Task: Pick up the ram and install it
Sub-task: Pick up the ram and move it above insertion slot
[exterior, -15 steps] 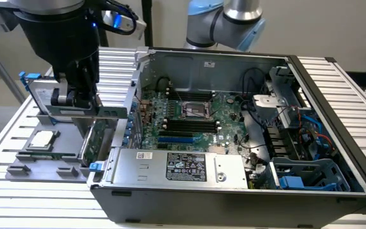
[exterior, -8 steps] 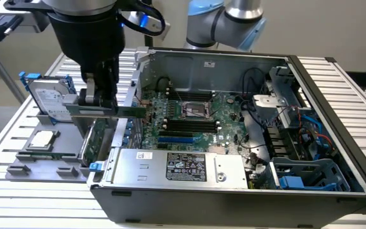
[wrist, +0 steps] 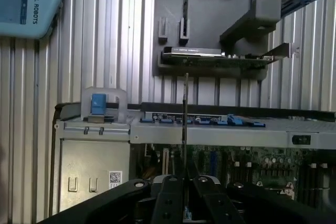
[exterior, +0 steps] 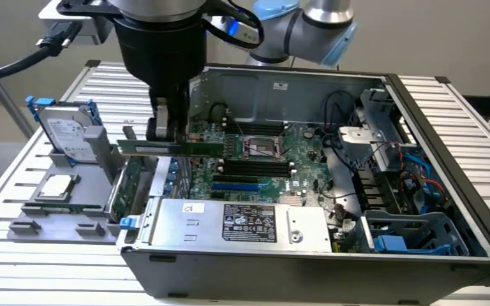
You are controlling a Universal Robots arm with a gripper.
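Observation:
The ram (exterior: 196,148) is a long thin green stick, held level in the air above the near-left wall of the open computer case (exterior: 475,210). My gripper (exterior: 166,137) is shut on it around its middle. In the wrist view the ram (wrist: 185,108) appears edge-on as a thin line rising from between the black fingers (wrist: 170,195) of my gripper (wrist: 185,184). The black memory slots (exterior: 254,169) on the green motherboard (exterior: 305,159) lie below and toward the exterior view's right of the ram.
A grey parts holder (exterior: 36,226) beside the case carries a hard drive (exterior: 66,134), a square silver processor (exterior: 58,186) and a wider green expansion card (wrist: 220,56). A silver power supply (exterior: 245,223) fills the case's near side. Cables and a drive cage (exterior: 415,229) crowd the exterior view's right.

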